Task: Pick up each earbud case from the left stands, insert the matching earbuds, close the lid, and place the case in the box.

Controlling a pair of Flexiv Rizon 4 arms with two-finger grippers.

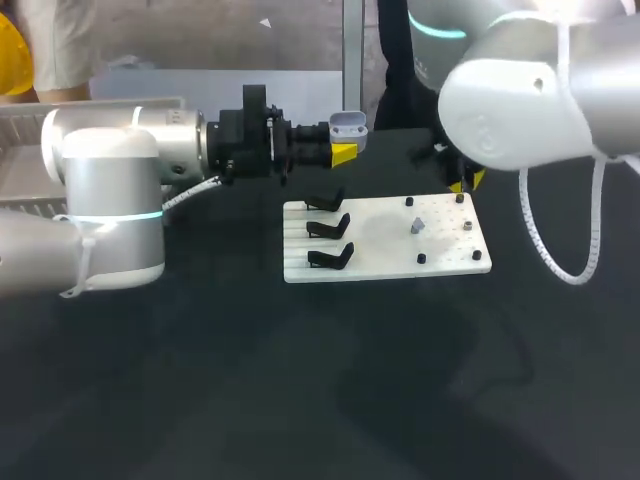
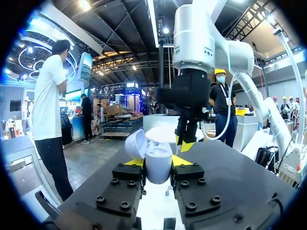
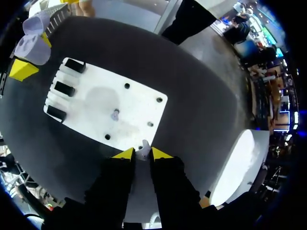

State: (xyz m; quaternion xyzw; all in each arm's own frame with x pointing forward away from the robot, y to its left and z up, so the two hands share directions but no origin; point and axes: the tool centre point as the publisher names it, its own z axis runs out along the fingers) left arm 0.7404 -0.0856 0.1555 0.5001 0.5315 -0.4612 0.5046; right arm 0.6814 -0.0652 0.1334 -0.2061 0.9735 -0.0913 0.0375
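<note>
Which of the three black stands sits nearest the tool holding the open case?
The rearmost stand, closest to the left tool; the other two sit farther forward.

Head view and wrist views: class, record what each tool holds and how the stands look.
Left tool: shut on the earbud case, lid open, raised beyond the white board
Right tool: shut on a small earbud, by the board's edge
Stands: three black, all empty
Board middle: small grey piece
</note>
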